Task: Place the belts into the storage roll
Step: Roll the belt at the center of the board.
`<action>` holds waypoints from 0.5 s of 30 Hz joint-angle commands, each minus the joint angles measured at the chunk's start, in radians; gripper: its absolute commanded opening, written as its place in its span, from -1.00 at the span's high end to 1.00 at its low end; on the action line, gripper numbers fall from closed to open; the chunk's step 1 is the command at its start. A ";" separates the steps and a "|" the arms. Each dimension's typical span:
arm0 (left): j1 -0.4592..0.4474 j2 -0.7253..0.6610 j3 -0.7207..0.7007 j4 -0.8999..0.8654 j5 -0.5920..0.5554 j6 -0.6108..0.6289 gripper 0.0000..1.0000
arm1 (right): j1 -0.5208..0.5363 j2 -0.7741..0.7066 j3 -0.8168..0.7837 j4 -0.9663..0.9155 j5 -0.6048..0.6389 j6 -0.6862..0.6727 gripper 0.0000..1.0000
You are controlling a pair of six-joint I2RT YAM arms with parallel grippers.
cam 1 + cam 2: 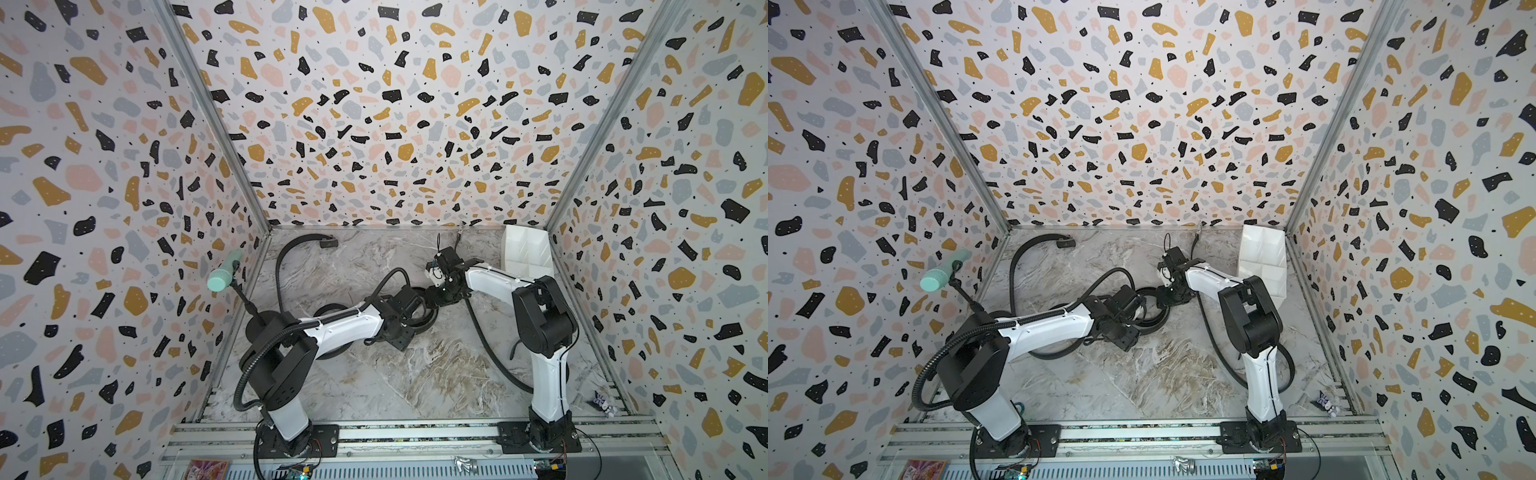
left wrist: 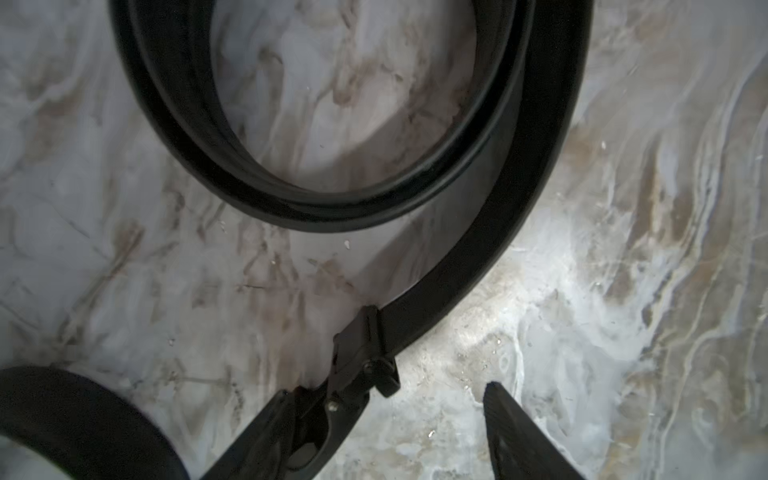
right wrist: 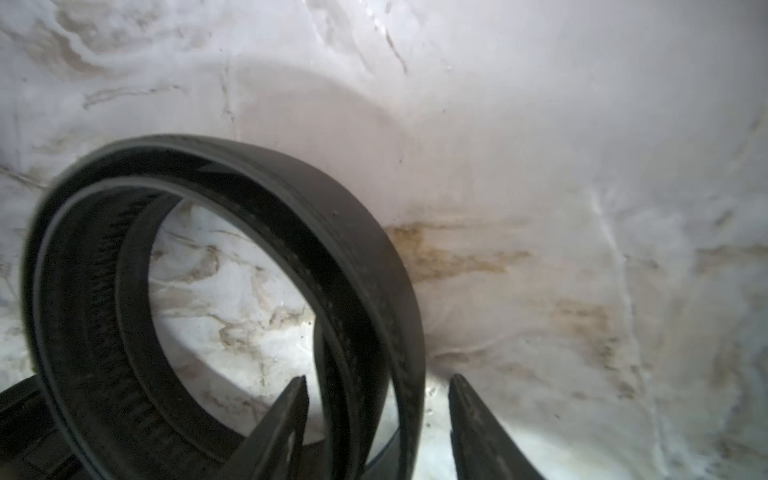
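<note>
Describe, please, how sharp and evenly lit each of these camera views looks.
In both top views: even light, sharp, but wide-angle, the corner posts splaying outward. Left wrist view: bright glare on the marble table near the left fingers, coiled belt soft. Right wrist view: table washed out pale, coiled belt slightly smeared, right fingers dark silhouettes.

no legible text, labels, brands, numbers or signs
</note>
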 commanded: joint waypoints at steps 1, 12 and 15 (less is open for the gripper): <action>0.001 -0.007 -0.004 0.076 -0.034 0.060 -0.36 | 0.001 0.065 -0.015 -0.097 -0.013 -0.004 -0.13; 0.001 0.103 -0.038 0.117 -0.080 0.085 0.63 | 0.005 0.102 0.013 -0.112 -0.013 -0.007 -0.13; 0.001 0.092 -0.055 0.124 -0.126 0.061 1.00 | 0.009 0.114 0.035 -0.144 0.018 -0.023 -0.02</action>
